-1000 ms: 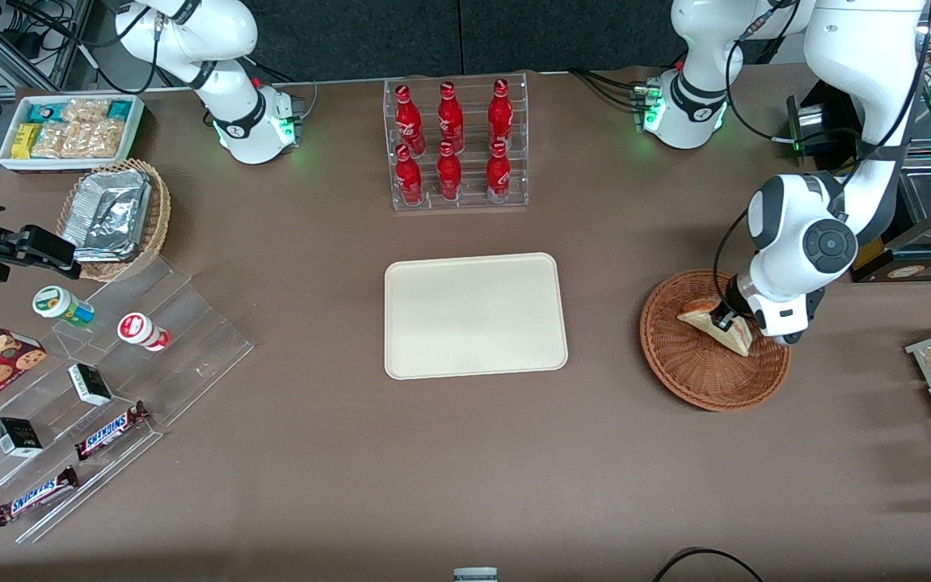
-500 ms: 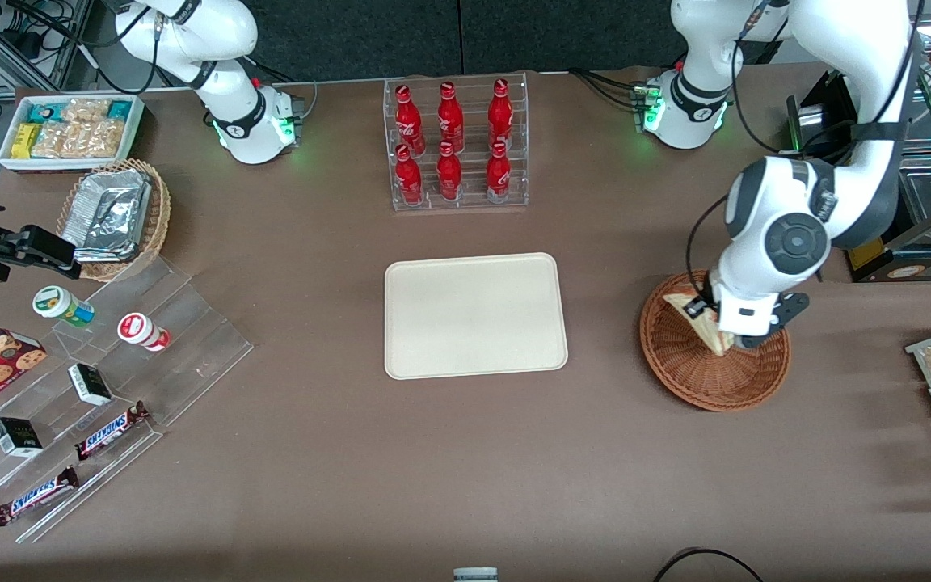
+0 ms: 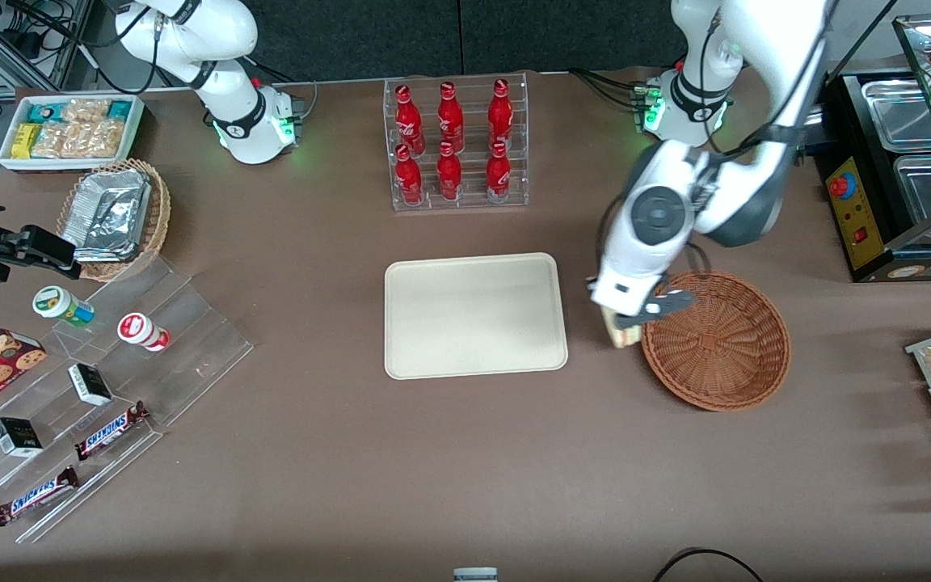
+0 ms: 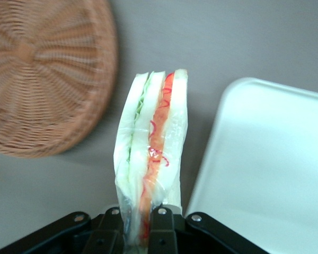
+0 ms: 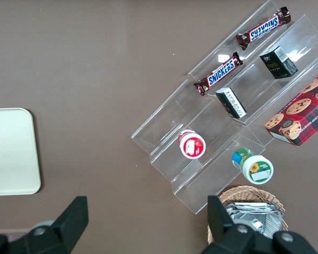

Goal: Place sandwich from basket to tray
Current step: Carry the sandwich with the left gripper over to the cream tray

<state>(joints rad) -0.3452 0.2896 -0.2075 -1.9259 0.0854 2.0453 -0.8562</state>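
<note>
Sandwich (image 4: 151, 153): triangular wedge in clear wrap, pale white bread, green, orange and red filling strands showing along cut edge; held upright off the table, clamped at one end between the closed fingers (image 4: 161, 225) of gripper (image 3: 623, 327). Position: in the air above bare brown table (image 3: 465, 469), between basket (image 3: 716, 339) and tray (image 3: 475, 315), just beside basket rim. Basket: round, reddish-brown wicker. Tray: cream-beige, rounded corners, low rim, flat on table
</note>
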